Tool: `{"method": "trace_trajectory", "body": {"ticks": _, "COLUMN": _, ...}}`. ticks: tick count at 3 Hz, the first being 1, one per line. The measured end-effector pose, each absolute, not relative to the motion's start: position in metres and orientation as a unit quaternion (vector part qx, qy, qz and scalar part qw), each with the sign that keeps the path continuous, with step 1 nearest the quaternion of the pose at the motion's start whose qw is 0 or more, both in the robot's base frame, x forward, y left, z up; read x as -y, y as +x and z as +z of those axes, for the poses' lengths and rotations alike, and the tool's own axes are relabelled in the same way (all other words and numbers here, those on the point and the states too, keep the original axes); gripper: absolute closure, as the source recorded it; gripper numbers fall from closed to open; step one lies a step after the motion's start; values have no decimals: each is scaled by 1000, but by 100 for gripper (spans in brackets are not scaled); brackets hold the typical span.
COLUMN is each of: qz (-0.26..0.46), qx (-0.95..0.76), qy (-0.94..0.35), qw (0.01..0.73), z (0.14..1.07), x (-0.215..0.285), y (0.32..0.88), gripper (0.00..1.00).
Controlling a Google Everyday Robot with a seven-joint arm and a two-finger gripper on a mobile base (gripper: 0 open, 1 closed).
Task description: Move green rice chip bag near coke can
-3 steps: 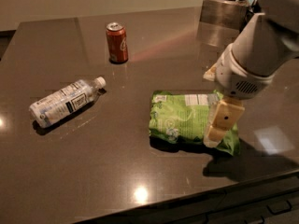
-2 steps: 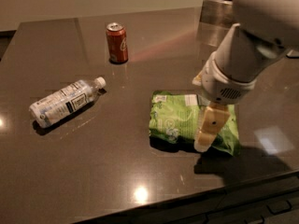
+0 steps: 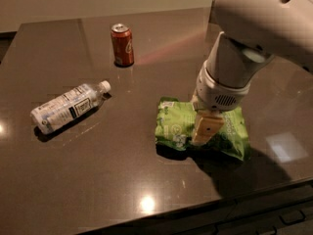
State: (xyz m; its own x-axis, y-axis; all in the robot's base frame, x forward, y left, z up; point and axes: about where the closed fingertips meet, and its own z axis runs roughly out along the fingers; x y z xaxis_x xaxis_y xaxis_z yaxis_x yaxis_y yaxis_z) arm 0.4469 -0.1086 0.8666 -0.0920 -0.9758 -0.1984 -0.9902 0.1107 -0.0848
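Note:
The green rice chip bag [image 3: 177,125] lies flat on the dark table [image 3: 146,180], right of centre near the front edge. My gripper [image 3: 204,131] reaches down from the upper right and sits right over the middle of the bag, its tan fingers [image 3: 206,126] pointing down onto it. The arm covers part of the bag's top. The coke can [image 3: 122,44] stands upright at the back, well to the left of and behind the bag.
A clear plastic water bottle [image 3: 68,105] with a white cap lies on its side at the left. The table's front edge [image 3: 205,209] runs just below the bag. A pale wall lies behind the table.
My arm has moved left and down over the bag; the gripper went from the bag's right edge to its middle. The bag, can and bottle have not moved.

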Motion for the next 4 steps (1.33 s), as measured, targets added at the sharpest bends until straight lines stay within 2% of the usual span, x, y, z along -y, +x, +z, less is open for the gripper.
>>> {"method": "trace_trajectory", "body": {"ticks": 1, "qz": 36, "qx": -735, "qy": -669, "qw": 106, "z": 883, "x": 100, "y": 465, "gripper": 77}}
{"method": "trace_trajectory", "body": {"ticks": 2, "qz": 43, "qx": -734, "qy": -666, "qw": 124, "z": 905, "x": 87, "y": 498, "gripper": 99}}
{"method": "trace_trajectory", "body": {"ticks": 4, "qz": 71, "qx": -777, "qy": -603, "qw": 165, "z": 929, "x": 75, "y": 611, "gripper": 100}}
